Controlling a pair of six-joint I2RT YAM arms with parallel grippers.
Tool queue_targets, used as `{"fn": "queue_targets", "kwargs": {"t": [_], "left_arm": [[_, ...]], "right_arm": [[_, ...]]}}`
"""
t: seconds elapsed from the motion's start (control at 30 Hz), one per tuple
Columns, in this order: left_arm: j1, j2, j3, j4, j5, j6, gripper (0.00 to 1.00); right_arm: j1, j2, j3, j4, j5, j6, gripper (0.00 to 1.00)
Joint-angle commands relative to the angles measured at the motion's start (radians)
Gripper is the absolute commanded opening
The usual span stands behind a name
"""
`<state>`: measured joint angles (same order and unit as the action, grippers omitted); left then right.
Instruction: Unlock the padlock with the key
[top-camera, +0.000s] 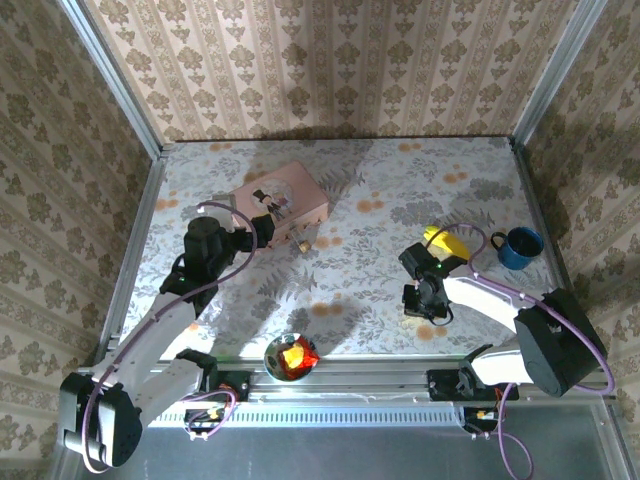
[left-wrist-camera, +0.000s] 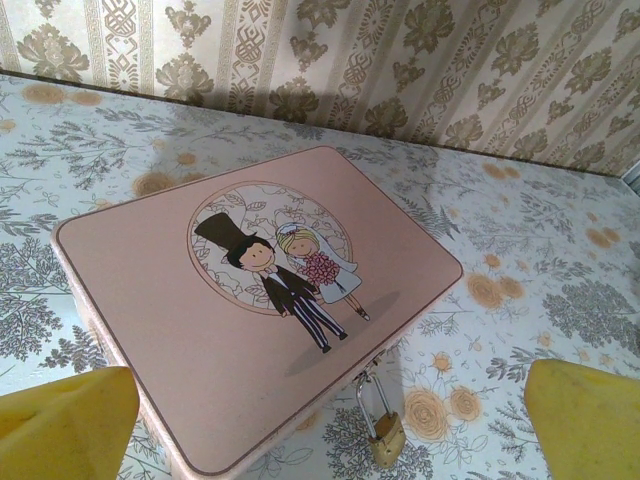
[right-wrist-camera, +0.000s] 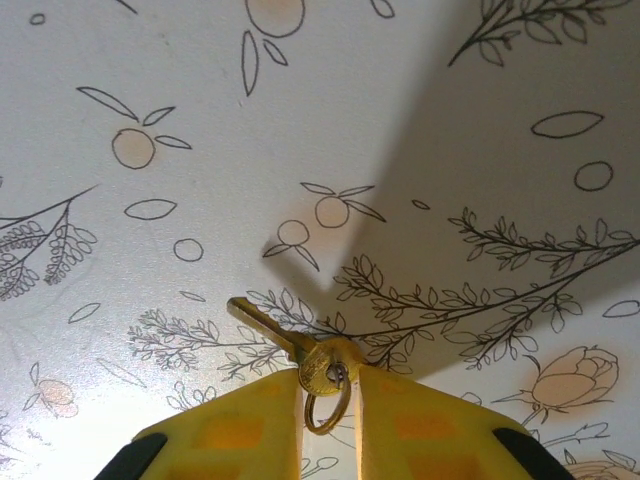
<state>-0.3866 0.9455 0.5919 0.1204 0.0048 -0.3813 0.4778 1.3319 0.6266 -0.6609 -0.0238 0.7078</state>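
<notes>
Right claw closing on key head. Left claw spread wide near pink box; padlock at its front.

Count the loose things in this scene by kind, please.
Pink rectangular tin box: 1
Small brass padlock: 1
Small brass-coloured metal key: 1
Yellow banana-shaped object: 1
Blue mug: 1
Dark bowl of orange-red pieces: 1
Total: 6
</notes>
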Motion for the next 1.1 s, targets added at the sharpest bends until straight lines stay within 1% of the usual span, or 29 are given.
{"fn": "queue_targets", "kwargs": {"t": [0.0, 0.43, 0.5, 0.57, 0.7, 0.9, 1.07], "left_arm": [[-0.008, 0.008, 0.011, 0.033, 0.017, 0.003, 1.0], [-0.008, -0.017, -0.001, 0.027, 0.014, 0.001, 1.0], [-0.008, -0.023, -0.003, 0.023, 0.011, 0.002, 1.0], [-0.008, -0.03, -0.003, 0.014, 0.005, 0.0, 1.0], [-0.008, -0.045, -0.001, -0.011, -0.024, -0.014, 1.0], [0.0, -0.049, 0.009, -0.065, -0.082, -0.039, 1.0], [0.018, -0.06, 0.006, -0.079, -0.089, -0.067, 1.0]], "right_arm": [[0.008, -0.015, -0.004, 0.017, -0.032, 0.009, 0.16], [0.008, -0.02, -0.004, -0.016, 0.023, 0.016, 0.1], [0.008, -0.017, -0.005, -0.021, 0.032, 0.016, 0.07], [0.01, -0.021, -0.004, -0.029, 0.043, 0.015, 0.01], [0.023, -0.041, 0.016, -0.06, 0.073, -0.001, 0.0], [0.101, -0.055, 0.116, -0.128, 0.147, -0.069, 0.0], [0.197, 0.016, 0.253, -0.179, 0.185, -0.131, 0.0]]}}
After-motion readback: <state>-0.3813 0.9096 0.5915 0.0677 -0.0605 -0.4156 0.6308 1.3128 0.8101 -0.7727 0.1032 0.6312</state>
